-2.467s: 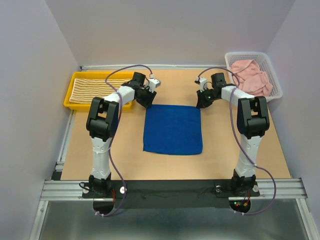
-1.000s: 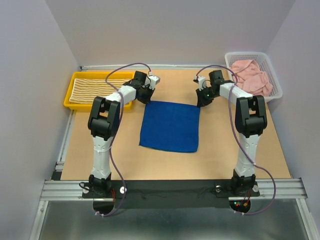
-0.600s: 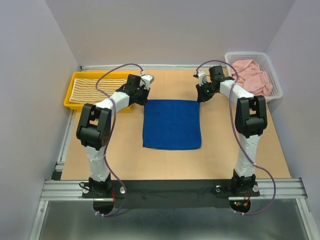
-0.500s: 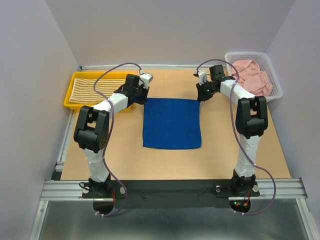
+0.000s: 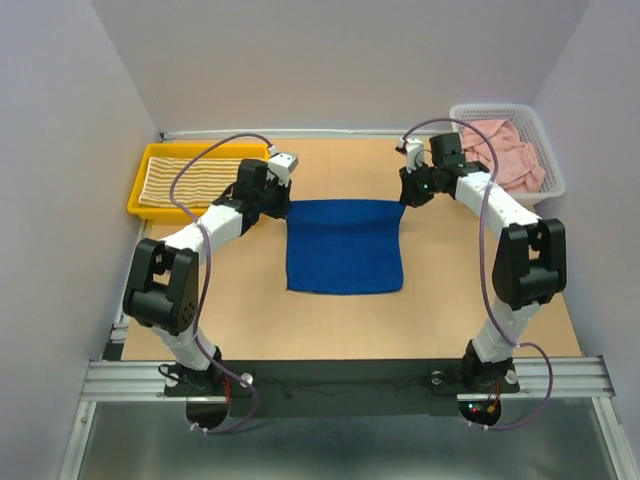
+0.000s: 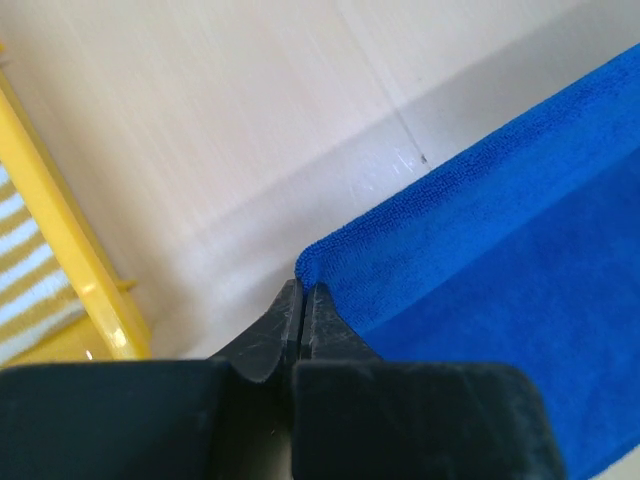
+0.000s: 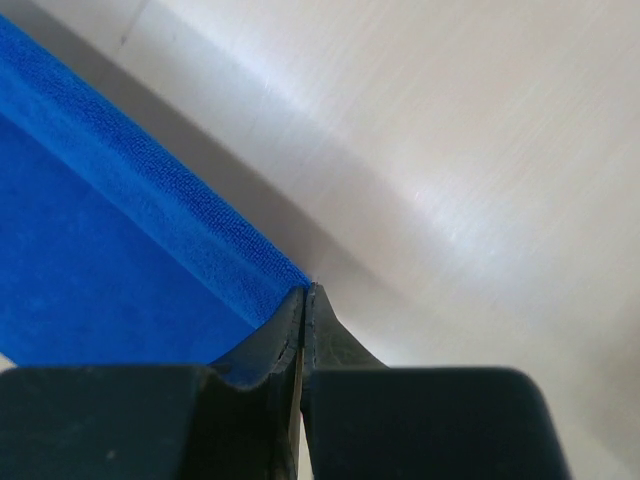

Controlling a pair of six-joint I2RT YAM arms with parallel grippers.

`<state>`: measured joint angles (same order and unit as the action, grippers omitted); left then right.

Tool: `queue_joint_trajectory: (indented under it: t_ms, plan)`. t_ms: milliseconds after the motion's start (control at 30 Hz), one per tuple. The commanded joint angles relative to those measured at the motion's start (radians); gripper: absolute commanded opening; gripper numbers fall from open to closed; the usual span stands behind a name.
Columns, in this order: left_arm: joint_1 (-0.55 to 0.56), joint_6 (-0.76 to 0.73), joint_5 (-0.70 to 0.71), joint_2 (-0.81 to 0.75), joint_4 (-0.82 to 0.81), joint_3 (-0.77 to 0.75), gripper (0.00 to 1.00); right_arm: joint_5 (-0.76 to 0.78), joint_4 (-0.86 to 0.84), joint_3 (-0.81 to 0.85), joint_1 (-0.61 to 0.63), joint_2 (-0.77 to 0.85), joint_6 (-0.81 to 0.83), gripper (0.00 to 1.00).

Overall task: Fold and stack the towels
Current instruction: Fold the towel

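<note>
A royal blue towel (image 5: pixel 344 248) lies on the table's middle, its far edge lifted off the wood. My left gripper (image 5: pixel 283 206) is shut on its far left corner (image 6: pixel 315 268); my right gripper (image 5: pixel 402 201) is shut on its far right corner (image 7: pixel 285 275). In both wrist views the jaws are pressed together with blue cloth (image 6: pixel 500 250) pinched at the tips. A yellow-and-cream striped towel (image 5: pixel 185 176) lies flat in a yellow tray (image 5: pixel 137 205) at the far left. A pale pink towel (image 5: pixel 505 150) is bunched in a white basket (image 5: pixel 553 182) at the far right.
Purple cables loop over both arms. Grey walls close the table on three sides. A metal rail runs along the left edge and the near edge, where the arm bases stand.
Both grippers have risen with the blue towel's far corners, lifting its far edge. Earlier the towel was dragged and straightened on the table. Both arms have swung outward at the elbows.
</note>
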<state>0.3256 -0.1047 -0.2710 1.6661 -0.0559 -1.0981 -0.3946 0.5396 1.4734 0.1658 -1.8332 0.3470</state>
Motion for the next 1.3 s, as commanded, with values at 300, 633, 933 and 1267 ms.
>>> queue_joint_trajectory:
  t_ms: [300, 633, 933, 1267]
  plan:
    - [0.044, 0.235, -0.02, -0.259, 0.027, 0.243, 0.0, -0.044, -0.018, -0.307, 0.041, 0.258, -0.195, 0.01]
    - [0.125, 0.465, 0.058, -0.322, 0.031, 0.411, 0.0, -0.056, -0.018, -0.424, 0.061, 0.325, -0.295, 0.01]
    - [0.13, 0.493, 0.157, -0.391, 0.123, 0.376, 0.0, -0.035, -0.018, -0.44, 0.064, 0.403, -0.322, 0.0]
    - [0.128, 0.499, 0.217, -0.44, 0.195, 0.385, 0.0, -0.073, -0.015, -0.528, 0.075, 0.45, -0.394, 0.01]
